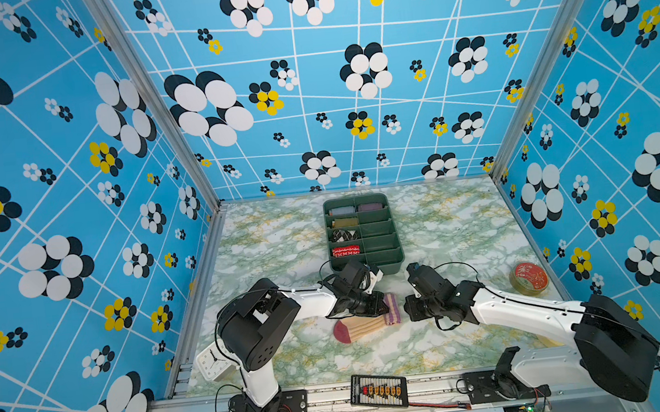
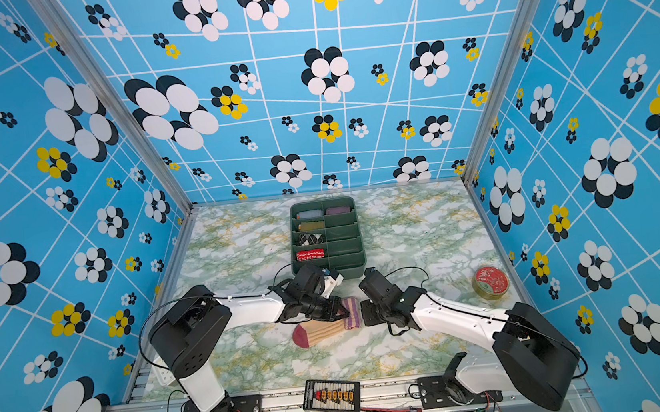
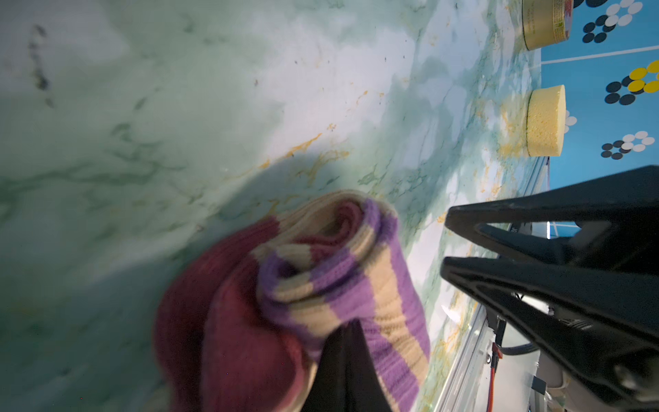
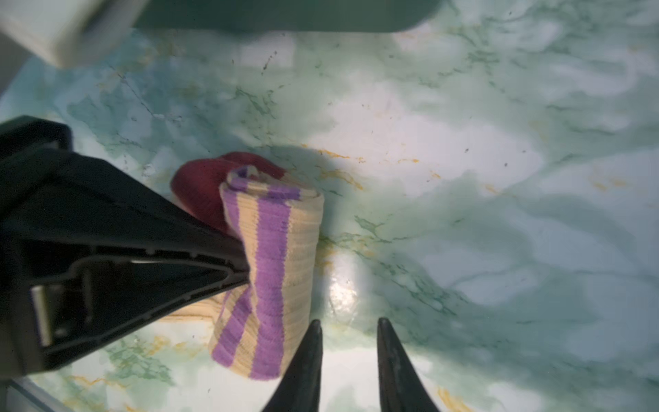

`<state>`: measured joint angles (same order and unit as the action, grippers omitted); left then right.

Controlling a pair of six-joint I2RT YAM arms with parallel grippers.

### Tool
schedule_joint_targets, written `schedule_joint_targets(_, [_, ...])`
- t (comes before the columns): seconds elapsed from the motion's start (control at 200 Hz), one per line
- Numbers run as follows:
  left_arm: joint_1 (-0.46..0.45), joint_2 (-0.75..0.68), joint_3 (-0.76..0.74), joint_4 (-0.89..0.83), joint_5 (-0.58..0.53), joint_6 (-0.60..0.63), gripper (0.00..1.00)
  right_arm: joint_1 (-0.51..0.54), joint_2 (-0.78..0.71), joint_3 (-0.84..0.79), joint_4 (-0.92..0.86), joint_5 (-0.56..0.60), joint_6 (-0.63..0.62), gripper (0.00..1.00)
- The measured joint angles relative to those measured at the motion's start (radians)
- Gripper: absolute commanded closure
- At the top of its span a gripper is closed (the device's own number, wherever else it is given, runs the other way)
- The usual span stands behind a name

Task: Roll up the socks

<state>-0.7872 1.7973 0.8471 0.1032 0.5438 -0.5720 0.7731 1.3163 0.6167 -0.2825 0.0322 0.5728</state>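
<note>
Looking down past the right gripper [image 4: 347,323] now — its two black fingertips [image 4: 313,335] stand apart, bare marbled table [image 4: 463,160] showing in the gap and nothing between them. Just beside one tip lie the socks [image 4: 274,249], wound into a fat roll of purple and cream stripes, dark red fabric bulging out at the far end. The left gripper [image 4: 239,265] comes in from the side, its black wedge tip pressed into the roll's flank — cream ribbed fabric trails out underneath it. Beyond, the blurred edge of a dark green tray [image 4: 285,14]
</note>
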Motion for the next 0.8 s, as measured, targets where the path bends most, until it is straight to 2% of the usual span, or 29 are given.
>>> schedule_joint_targets(0.33, [-0.020, 0.000, 0.053, -0.102, -0.064, 0.042, 1.00, -0.010, 0.092, 0.000, 0.050, -0.031, -0.001, 0.72])
schedule_joint_targets(0.8, [-0.023, 0.000, 0.061, -0.134, -0.077, 0.060, 1.00, -0.058, 0.127, -0.030, 0.221, -0.135, -0.009, 0.72])
